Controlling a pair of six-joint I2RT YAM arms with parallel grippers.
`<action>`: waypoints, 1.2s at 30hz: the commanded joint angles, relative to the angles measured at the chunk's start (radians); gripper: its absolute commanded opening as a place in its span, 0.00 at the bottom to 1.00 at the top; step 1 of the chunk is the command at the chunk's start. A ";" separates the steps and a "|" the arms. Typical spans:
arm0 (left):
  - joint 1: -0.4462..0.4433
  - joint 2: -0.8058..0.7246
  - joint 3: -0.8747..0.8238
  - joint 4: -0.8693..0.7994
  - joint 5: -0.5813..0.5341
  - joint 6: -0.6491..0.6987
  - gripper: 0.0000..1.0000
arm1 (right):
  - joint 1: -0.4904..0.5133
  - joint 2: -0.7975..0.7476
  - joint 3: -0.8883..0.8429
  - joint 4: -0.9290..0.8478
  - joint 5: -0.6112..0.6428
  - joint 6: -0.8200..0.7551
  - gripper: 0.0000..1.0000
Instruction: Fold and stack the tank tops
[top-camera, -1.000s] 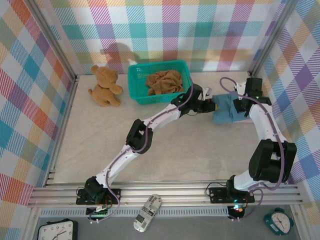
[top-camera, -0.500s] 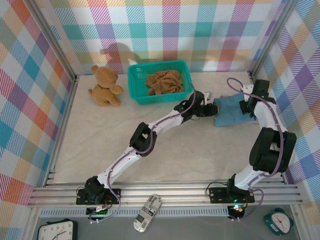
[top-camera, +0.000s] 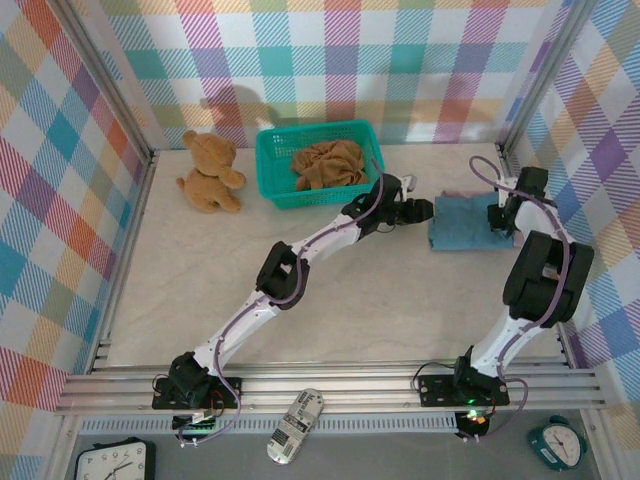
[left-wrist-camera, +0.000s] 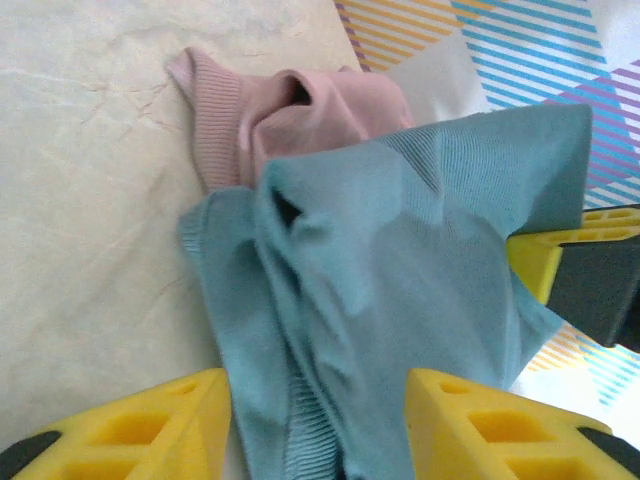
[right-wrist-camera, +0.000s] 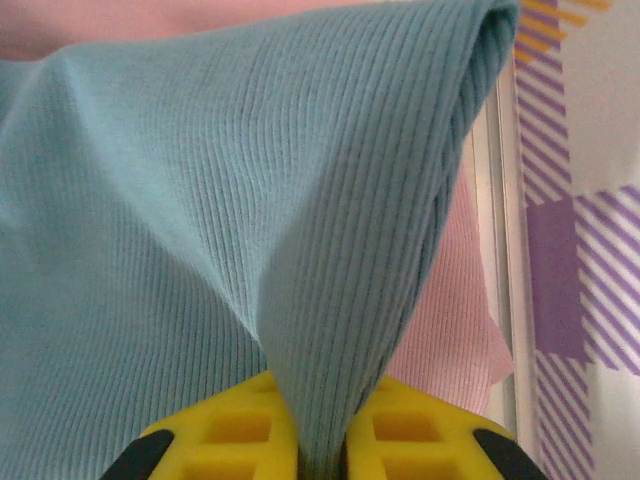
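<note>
At frame right the slate blue tank top (top-camera: 460, 222) lies on the dusty pink tank top (left-wrist-camera: 300, 110). We judge two stacked, with the ochre brown tank top (top-camera: 328, 163) unfolded in the basket (top-camera: 268, 170). The right pincer (right-wrist-camera: 320, 440) pinches a blue fold; the left pincer (left-wrist-camera: 316, 405) gapes open, holding nothing.

Blue top (right-wrist-camera: 180, 220): fine-ribbed matt knit cloth. Pink top (left-wrist-camera: 320, 105): ribbed cloth too. Table (left-wrist-camera: 90, 200): smooth, faintly veined, matt. Basket (top-camera: 285, 196): plastic mesh. Bear (top-camera: 208, 170): plush
</note>
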 joint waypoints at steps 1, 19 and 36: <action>0.024 -0.065 0.027 -0.084 0.039 0.034 0.50 | -0.047 0.054 0.041 0.042 -0.022 0.068 0.20; 0.061 -0.304 0.007 -0.566 0.079 0.331 0.56 | -0.089 -0.064 0.105 -0.098 -0.273 0.143 0.59; 0.146 -0.797 -0.619 -0.665 -0.025 0.459 0.59 | 0.303 -0.055 -0.015 -0.094 -0.107 0.112 0.73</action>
